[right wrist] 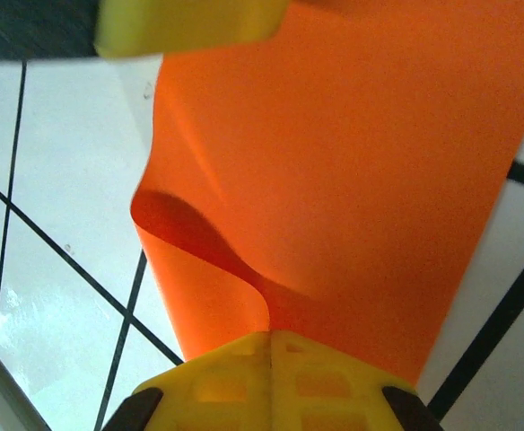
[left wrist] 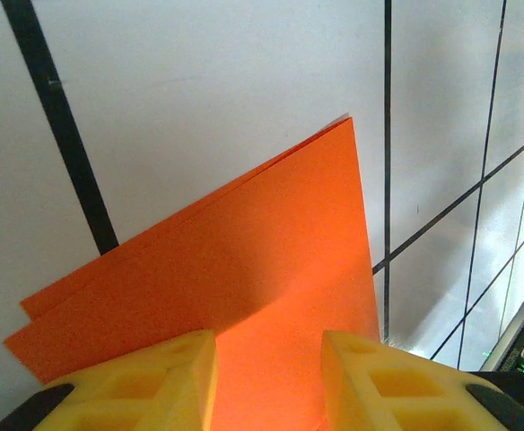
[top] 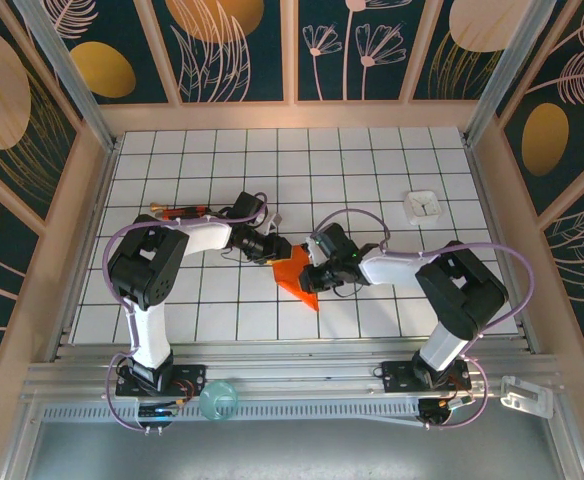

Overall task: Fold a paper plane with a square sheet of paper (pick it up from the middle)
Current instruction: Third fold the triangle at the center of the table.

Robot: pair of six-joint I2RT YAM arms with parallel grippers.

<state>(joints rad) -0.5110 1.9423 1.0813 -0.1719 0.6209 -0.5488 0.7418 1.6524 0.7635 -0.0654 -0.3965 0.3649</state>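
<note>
The square sheet of paper (top: 294, 275) is bright orange and lies folded into a pointed wedge on the white grid table (top: 372, 160), mid-front between the arms. In the left wrist view its layered edges (left wrist: 244, 242) fan out at the left. My left gripper (left wrist: 269, 346) is partly open, its yellow fingers (left wrist: 154, 377) standing apart over the paper's upper end (top: 278, 254). My right gripper (right wrist: 271, 337) is shut on the sheet's edge (right wrist: 352, 162), and the paper curls up from the pinch. In the top view it (top: 310, 280) sits at the wedge's right side. The paper plane is not yet finished.
A thin red-and-black stick tool (top: 182, 211) lies behind the left arm. A small white square object (top: 422, 205) sits at the back right. A teal round thing (top: 217, 400) rests on the front rail. Wooden walls enclose the table.
</note>
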